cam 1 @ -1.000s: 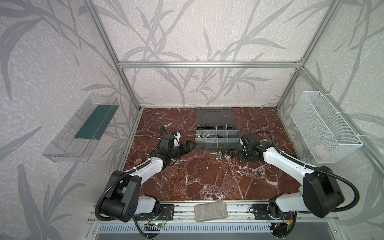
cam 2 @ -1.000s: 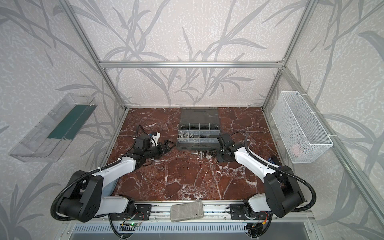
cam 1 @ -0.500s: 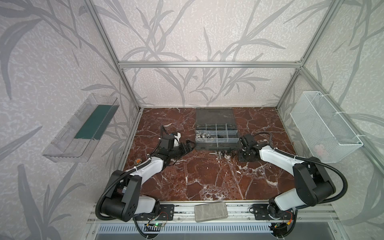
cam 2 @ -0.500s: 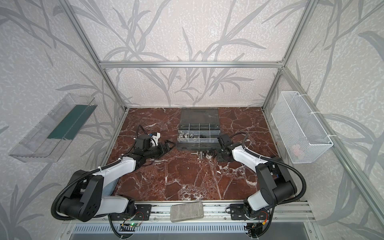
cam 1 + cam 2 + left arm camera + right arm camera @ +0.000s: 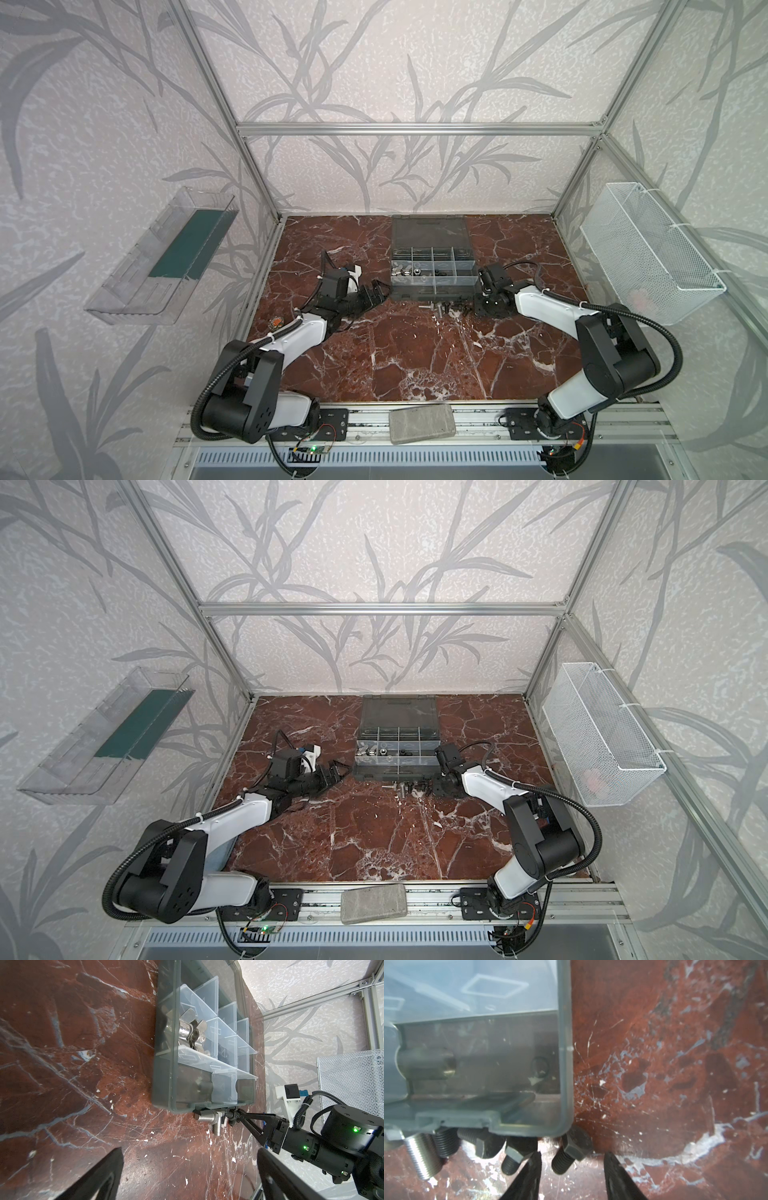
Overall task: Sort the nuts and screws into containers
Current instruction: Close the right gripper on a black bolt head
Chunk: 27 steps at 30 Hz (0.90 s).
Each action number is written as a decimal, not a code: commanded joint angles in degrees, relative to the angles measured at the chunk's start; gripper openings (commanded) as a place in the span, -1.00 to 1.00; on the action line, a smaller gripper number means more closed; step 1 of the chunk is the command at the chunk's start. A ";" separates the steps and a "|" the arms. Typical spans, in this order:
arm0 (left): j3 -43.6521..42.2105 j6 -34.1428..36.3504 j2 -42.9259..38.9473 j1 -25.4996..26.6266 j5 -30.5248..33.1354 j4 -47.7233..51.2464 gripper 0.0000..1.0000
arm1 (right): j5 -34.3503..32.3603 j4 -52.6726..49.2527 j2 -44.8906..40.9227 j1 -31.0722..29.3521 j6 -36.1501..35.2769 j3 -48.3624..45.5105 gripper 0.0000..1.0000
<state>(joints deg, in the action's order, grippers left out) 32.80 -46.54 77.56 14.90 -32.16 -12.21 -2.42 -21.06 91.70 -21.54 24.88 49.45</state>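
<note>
The dark grey organizer case (image 5: 432, 293) lies open at the back centre, its clear containers (image 5: 207, 1012) in a grid. Silver winged nuts (image 5: 193, 1032) fill one cell. Several screws (image 5: 441, 308) lie on the marble against the case's front wall (image 5: 564, 1043): silver ones (image 5: 207, 1119) and black ones (image 5: 513, 1157). My right gripper (image 5: 572, 1154) is open at the case's front right corner, and one black screw (image 5: 572, 1150) lies loose between its tips. My left gripper (image 5: 190, 1167) is wide open and empty, low on the marble left of the case (image 5: 395, 773).
A white wire mesh basket (image 5: 648, 249) hangs on the right wall and a clear tray with a green base (image 5: 166, 253) on the left wall. A grey block (image 5: 422, 424) rests on the front rail. A small orange item (image 5: 275, 322) lies beside the left arm.
The right arm's elbow has swung back and inward while its gripper stays at the case's corner. The left arm has not moved.
</note>
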 commanded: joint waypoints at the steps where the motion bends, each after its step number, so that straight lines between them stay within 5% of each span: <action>1: 1.13 0.23 -0.30 0.13 0.27 0.25 0.96 | 0.31 0.54 1.66 0.36 -0.10 1.26 -0.01; 9: 1.13 0.40 -0.23 0.13 0.43 0.41 0.96 | -0.57 0.95 4.00 0.46 -0.76 1.00 -0.13; 23: 0.95 0.49 -0.51 0.13 0.70 0.61 0.96 | 0.57 1.99 4.27 0.45 -1.55 -0.17 -0.99; 27: 0.95 0.49 -0.57 0.13 0.81 0.69 0.96 | 1.20 3.06 1.24 0.47 -2.55 -1.70 -1.00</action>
<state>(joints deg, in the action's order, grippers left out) 32.80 -46.50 77.56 14.90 -31.75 -11.99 -2.22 -17.61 94.65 -21.30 23.51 49.45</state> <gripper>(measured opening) 0.980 0.239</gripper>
